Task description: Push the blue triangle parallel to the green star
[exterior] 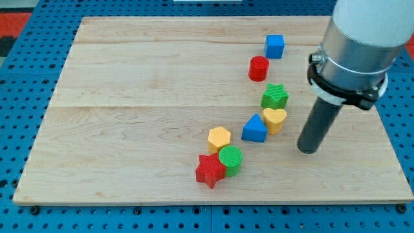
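Here we are at the wooden board [129, 77], and my tip [309, 150] sits right of centre in the frame, low on the right side, touching nothing. It is a plain dark rod, so there is nothing to open or close and nothing held; it can only shove.

The blue triangular block [254, 129] lies just below the middle of the frame, touching the yellow heart-shaped block [275, 120] on its right. The green star-shaped block [275, 96] sits just above that heart, up and to the right of the triangle. My tip stands apart from this cluster, to the right of the heart.

Which way does the triangle point? Its apex aims toward the frame's top, its broad base faces the bottom, so its long axis runs roughly left to right along that base.

Now the tricky bit, as I judge it. Driving straight left from here would pass below the heart and at most clip the triangle's lower corner. Better to swing round beneath the triangle and press on the middle of its base, so it slides up level with the star without spinning. An off-centre contact would likely twist it. The yellow hexagonal block [219, 138], green cylinder [230, 158] and red star-shaped block [209, 170] crowd the lower left, so the approach lane is narrow.
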